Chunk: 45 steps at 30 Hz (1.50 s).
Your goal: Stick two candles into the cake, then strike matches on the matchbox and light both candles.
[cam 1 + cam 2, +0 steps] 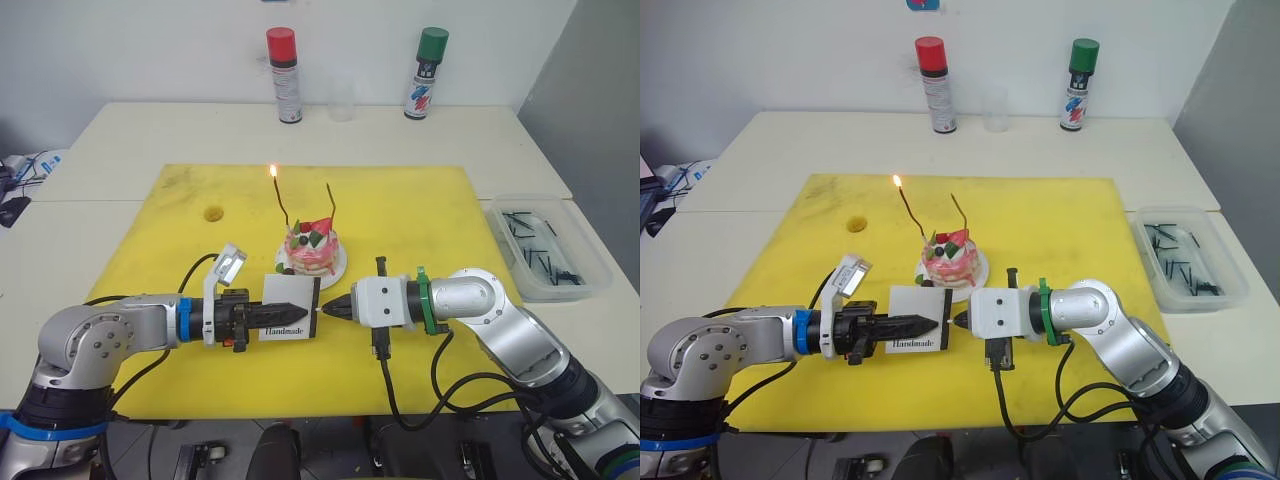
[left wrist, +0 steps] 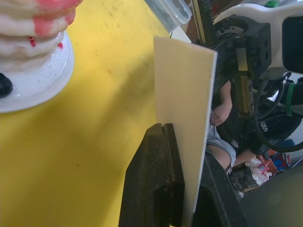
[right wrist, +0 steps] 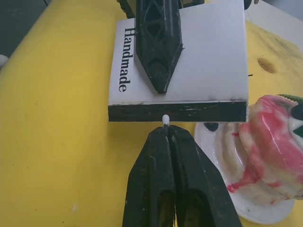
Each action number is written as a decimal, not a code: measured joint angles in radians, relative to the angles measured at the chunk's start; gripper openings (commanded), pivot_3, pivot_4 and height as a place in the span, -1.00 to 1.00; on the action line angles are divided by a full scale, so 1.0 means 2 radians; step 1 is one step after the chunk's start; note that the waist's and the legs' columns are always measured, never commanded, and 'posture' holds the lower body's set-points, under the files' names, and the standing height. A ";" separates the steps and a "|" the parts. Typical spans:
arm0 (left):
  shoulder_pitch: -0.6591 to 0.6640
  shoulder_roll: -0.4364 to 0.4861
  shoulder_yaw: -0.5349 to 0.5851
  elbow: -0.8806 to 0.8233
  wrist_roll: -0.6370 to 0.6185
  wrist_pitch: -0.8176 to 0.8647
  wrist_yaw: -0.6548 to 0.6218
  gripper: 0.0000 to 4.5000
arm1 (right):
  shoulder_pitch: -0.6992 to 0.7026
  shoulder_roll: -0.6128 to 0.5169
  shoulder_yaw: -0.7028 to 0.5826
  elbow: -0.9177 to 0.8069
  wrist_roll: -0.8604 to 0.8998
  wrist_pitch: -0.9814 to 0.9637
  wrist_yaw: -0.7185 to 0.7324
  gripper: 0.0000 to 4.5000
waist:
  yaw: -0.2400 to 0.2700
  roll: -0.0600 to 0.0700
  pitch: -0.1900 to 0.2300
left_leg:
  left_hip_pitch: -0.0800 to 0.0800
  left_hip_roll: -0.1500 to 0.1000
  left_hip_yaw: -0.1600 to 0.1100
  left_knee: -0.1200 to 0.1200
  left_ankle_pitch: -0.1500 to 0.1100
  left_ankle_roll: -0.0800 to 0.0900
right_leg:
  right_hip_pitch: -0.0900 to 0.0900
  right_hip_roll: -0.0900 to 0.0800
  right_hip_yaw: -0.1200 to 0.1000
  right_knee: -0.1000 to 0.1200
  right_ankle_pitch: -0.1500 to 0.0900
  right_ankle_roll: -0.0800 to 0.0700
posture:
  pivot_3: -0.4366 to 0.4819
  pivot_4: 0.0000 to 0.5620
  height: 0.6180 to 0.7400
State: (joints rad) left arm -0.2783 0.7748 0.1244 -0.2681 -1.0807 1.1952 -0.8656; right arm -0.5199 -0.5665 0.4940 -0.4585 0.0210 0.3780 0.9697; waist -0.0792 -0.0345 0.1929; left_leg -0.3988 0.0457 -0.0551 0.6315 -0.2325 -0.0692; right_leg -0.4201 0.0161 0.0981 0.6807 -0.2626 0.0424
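The pink-and-white cake sits on its small white plate in the middle of the yellow mat. Two thin wavy candles stand in it. The left candle burns with a small flame; the right candle shows no flame. Just in front of the cake my left gripper is shut on the white matchbox, held on edge. My right gripper is shut on a match, whose pale head touches the box's dark striking strip.
A clear bin holding several dark matches stands at the right of the mat. Along the far table edge stand a red-capped can, a clear cup and a green-capped can. A brown spot marks the mat.
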 measured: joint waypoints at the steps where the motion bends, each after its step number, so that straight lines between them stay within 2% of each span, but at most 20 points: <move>1: 0.000 -0.001 0.000 0.000 0.000 0.000 0.000 -1.00 | -0.001 0.000 0.000 0.001 0.000 -0.001 0.002 -0.99 | 0.000 0.000 0.000 | 0.000 0.000 0.000 0.000 0.000 0.000 | 0.000 0.000 0.000 0.000 0.000 0.000 | -0.05 -0.47 1.00; 7: -0.009 -0.001 -0.001 0.004 0.003 0.001 0.000 -1.00 | -0.002 0.002 0.002 0.015 -0.012 -0.031 0.009 -0.99 | 0.000 0.000 0.000 | 0.000 0.000 0.000 0.000 0.000 0.000 | 0.000 0.000 0.000 0.000 0.000 0.000 | -0.05 -0.47 1.00; 10: -0.052 0.000 0.000 0.019 0.006 -0.005 -0.005 -1.00 | -0.005 -0.012 0.025 0.019 -0.022 -0.079 0.040 -0.99 | 0.001 0.000 0.000 | 0.000 0.000 0.000 0.000 0.000 0.000 | 0.000 0.000 -0.001 0.000 0.000 0.000 | -0.05 -0.47 1.00; 13: -0.106 0.025 0.012 0.040 0.015 -0.024 -0.021 -1.00 | -0.003 -0.042 0.040 0.019 -0.018 -0.118 0.084 -0.99 | 0.003 0.000 0.000 | 0.000 0.000 0.000 0.000 0.000 0.000 | 0.000 0.000 0.000 0.000 0.000 0.000 | -0.05 -0.47 1.00; 16: -0.123 0.050 0.035 0.054 0.022 -0.031 -0.029 -1.00 | -0.004 -0.062 0.020 0.019 -0.007 -0.127 0.105 -0.99 | 0.000 0.000 0.000 | 0.000 0.000 0.000 0.000 0.000 0.000 | 0.000 0.000 0.000 0.000 0.000 0.000 | -0.05 -0.47 1.00; 18: -0.108 0.051 0.039 0.047 0.018 -0.025 -0.032 -1.00 | -0.012 -0.056 0.007 0.016 0.008 -0.119 0.106 -0.99 | -0.002 0.000 0.000 | 0.000 0.000 0.000 0.000 0.000 0.000 | 0.000 0.000 0.000 0.000 0.000 0.000 | -0.05 -0.47 1.00; 24: 0.007 0.054 0.061 -0.017 -0.024 0.014 -0.022 -1.00 | -0.069 -0.045 -0.071 0.018 0.044 -0.052 0.081 -0.99 | -0.001 0.000 0.000 | 0.000 0.000 -0.001 0.000 0.000 0.000 | 0.000 0.000 -0.001 0.000 0.000 0.000 | -0.05 -0.47 1.00; 29: 0.060 0.040 0.068 -0.045 -0.038 0.020 -0.002 -1.00 | -0.114 -0.029 -0.088 0.068 0.034 -0.039 0.047 -0.99 | 0.002 0.000 0.000 | 0.000 0.000 0.000 0.001 0.000 0.000 | 0.000 0.000 0.000 0.000 0.000 0.000 | -0.05 -0.47 1.00; 37: 0.062 0.036 0.067 -0.047 -0.038 0.018 0.005 -1.00 | -0.142 -0.021 -0.104 0.097 0.020 -0.042 0.014 -0.99 | 0.007 0.000 0.000 | -0.001 0.000 0.000 0.001 0.000 0.000 | 0.000 0.000 0.000 0.000 0.000 0.000 | -0.05 -0.47 1.00; 45: 0.064 0.036 0.058 -0.047 -0.037 0.009 0.000 -1.00 | -0.157 -0.022 -0.126 0.069 0.040 -0.018 0.014 -0.99 | 0.008 0.000 0.000 | 0.000 0.000 0.000 0.000 0.000 0.000 | 0.000 0.000 0.000 0.000 0.000 0.000 | -0.05 -0.47 1.00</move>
State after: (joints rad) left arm -0.1512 0.8469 0.2414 -0.3611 -1.1550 1.2125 -0.8650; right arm -0.8346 -0.6106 0.2428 -0.3199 0.1000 0.3424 0.9985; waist -0.0625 -0.0343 0.1938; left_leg -0.3994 0.0458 -0.0552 0.6320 -0.2325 -0.0692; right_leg -0.4208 0.0158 0.0976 0.6808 -0.2625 0.0419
